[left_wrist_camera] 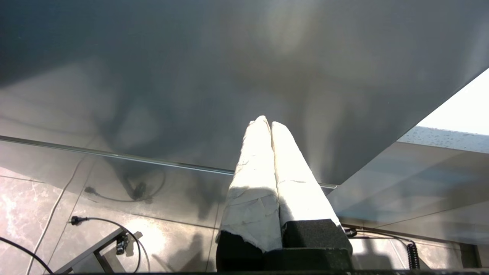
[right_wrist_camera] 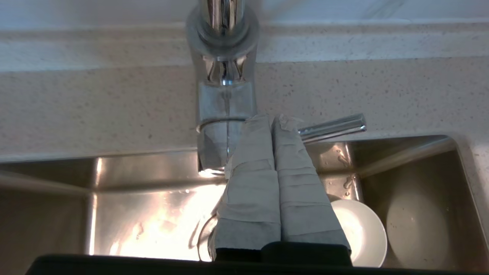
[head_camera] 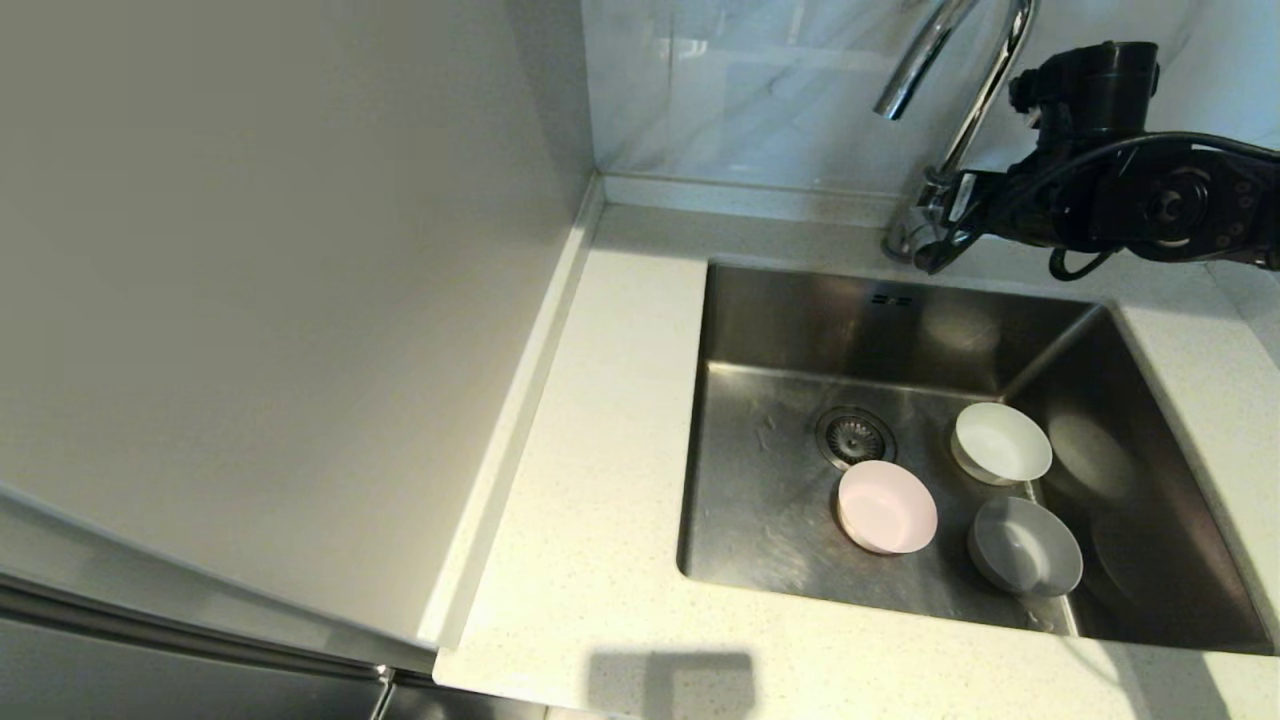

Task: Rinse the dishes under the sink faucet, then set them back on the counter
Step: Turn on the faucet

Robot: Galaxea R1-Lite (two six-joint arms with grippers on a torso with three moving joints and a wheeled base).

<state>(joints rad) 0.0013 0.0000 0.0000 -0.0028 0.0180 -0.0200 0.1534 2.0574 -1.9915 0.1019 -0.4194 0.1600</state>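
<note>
In the lower right of the head view, the square brushed stainless steel sink (head_camera: 800, 330) is set into the off-white, finely speckled stone counter (head_camera: 600, 520) and holds all three dishes on its floor. Nearest the bottom of the frame sits the small round pale grey-white bowl (head_camera: 1025, 546), upright, close to the sink's front wall. Just to its left lies the small round pale pink bowl (head_camera: 887, 507), upright, right below the round drain strainer (head_camera: 855, 436). Above the grey-white bowl stands the small round plain white bowl (head_camera: 1001, 442), to the right of the strainer. The three bowls sit near one another; whether any of them touch cannot be told. Two small overflow slots (head_camera: 890, 299) show on the sink's back wall.

Farther up, at the upper right of the frame, the black right gripper (right_wrist_camera: 272, 122) reaches to the base of the tall shiny chrome gooseneck faucet (head_camera: 965, 110), well above and apart from the bowls. In the right wrist view its tape-wrapped fingers (right_wrist_camera: 252, 168) are pressed together, holding nothing, their tips at the faucet body beside the thin straight side lever (right_wrist_camera: 332, 128).

The left gripper (left_wrist_camera: 270, 124) appears only in its own wrist view, fingers pressed together and holding nothing, before a grey cabinet panel (left_wrist_camera: 191, 76).
</note>
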